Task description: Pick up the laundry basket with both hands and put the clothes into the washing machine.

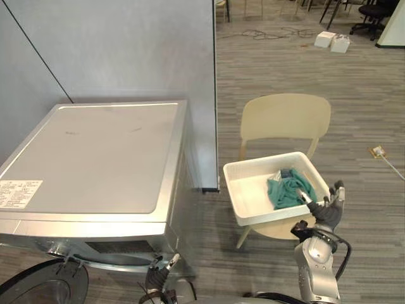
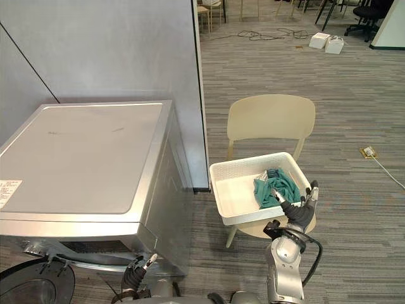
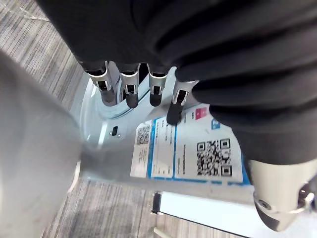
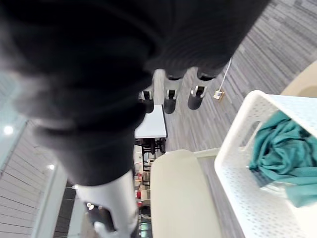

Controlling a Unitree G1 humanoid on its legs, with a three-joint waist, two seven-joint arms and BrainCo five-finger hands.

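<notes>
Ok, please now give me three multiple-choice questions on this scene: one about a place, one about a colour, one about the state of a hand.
1. Where does the white perforated plastic laundry basket stand?
A. on top of the silver washing machine
B. on the seat of the beige plastic chair
C. on the grey carpet floor

2. What colour are the crumpled clothes in the basket?
A. red
B. yellow
C. teal green

3. In what state is the right hand?
A. open, with straight fingers, holding nothing
B. curled round the basket's rim
C. pinching the clothes

Answers:
1 B: the basket rests on the chair's seat, in front of its backrest.
2 C: the heap at the basket's right end is teal green.
3 A: the right wrist view shows the fingers straight, apart from the basket.
</notes>
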